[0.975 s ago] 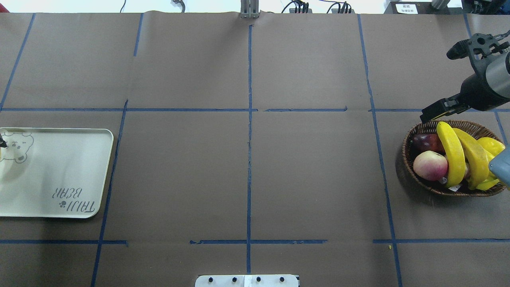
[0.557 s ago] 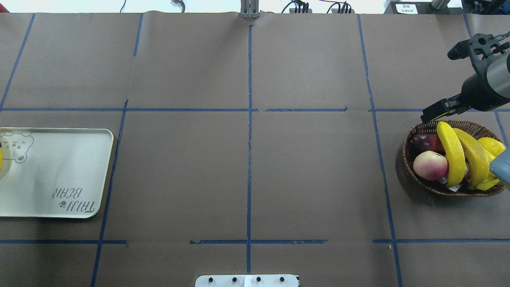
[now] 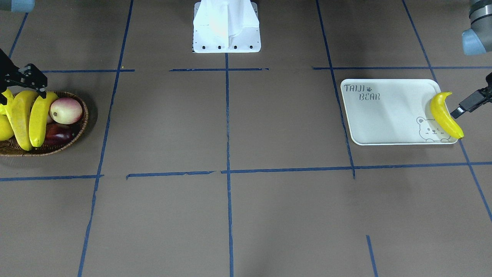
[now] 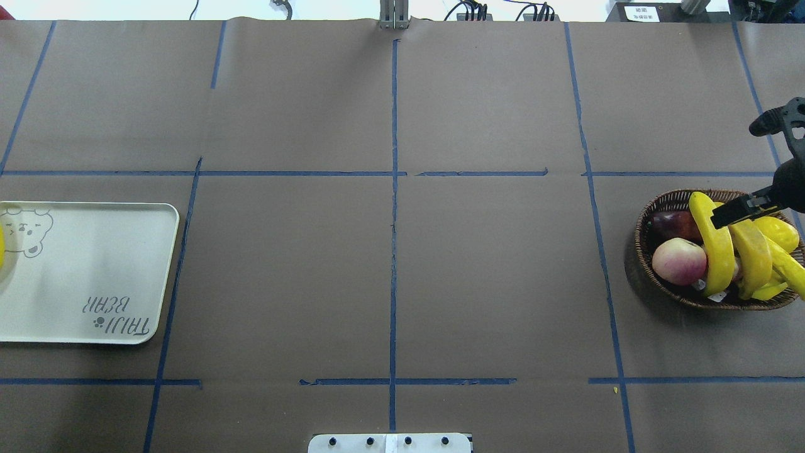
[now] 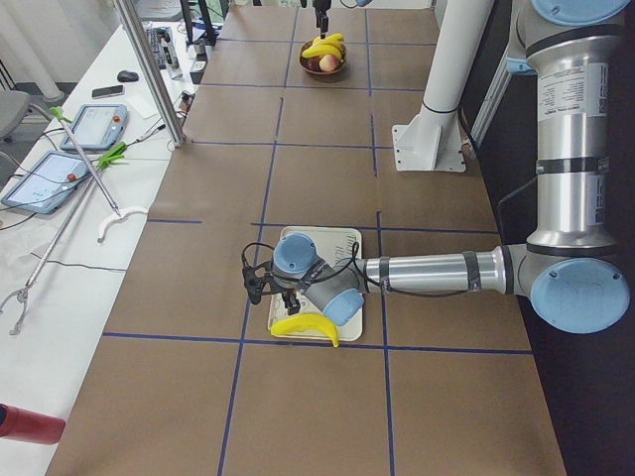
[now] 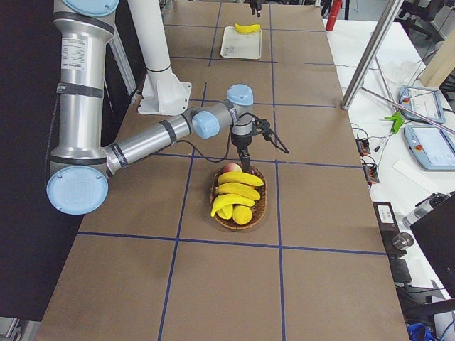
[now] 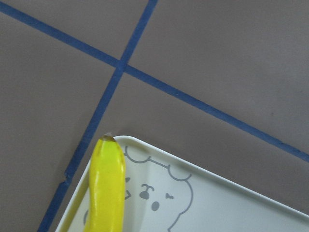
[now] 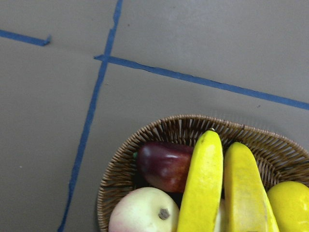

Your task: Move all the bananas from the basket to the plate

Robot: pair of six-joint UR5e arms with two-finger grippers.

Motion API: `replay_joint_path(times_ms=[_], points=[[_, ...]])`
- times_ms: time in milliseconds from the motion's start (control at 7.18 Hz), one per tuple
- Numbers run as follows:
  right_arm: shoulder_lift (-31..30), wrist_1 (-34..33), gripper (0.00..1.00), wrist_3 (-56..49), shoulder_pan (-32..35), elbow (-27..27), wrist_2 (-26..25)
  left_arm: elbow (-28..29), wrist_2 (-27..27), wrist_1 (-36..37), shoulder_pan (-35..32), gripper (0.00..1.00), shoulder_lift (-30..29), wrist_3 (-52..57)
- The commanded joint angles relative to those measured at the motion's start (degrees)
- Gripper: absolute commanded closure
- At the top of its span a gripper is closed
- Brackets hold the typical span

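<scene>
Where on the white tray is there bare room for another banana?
Most of the tray is bare, from the TAIJI BEAR lettering across the middle. One banana occupies the edge by the bear drawing. The basket is crowded.

My left arm (image 5: pixel 427 270), a silver tube with blue-grey joint caps, stretches out low and nearly level. Its black two-finger left gripper (image 3: pixel 463 107) angles downward, and its jaws stand open, though I cannot tell how wide. My right arm (image 6: pixel 142 142) reaches out likewise, wrist turned down, and its black right gripper (image 3: pixel 24 87) points straight down, jaws spread
</scene>
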Motion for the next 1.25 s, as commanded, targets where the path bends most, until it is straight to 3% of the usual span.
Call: replay_joint_path(times_ms=[0,139,418,836,1115], points=[[-8.99,10.15,0.04,-0.79,-0.01,-1.16,-0.27,-1.10,-0.26,0.01,-0.17,0.00,-0.14,-0.26],[-10.76,10.61,0.09,-1.32,-0.01,-0.90,-0.27,-1.10,-0.26,0.01,-0.17,0.00,-0.14,-0.35],[-15.50,18.66,0.12,-7.94,-0.01,-3.95,-0.62,-1.19,-0.26,-0.08,-0.17,0.00,-0.14,-0.35],[-15.53,18.61,0.14,-19.15,-0.27,-6.61,-3.61,-1.19,-0.35,-0.17,-0.17,0.00,0.13,-0.35],[-14.48,18.61,0.24,-20.39,-4.64,-6.70,-7.01,-1.19,-0.35,-0.17,-0.17,0.00,0.13,-0.35]])
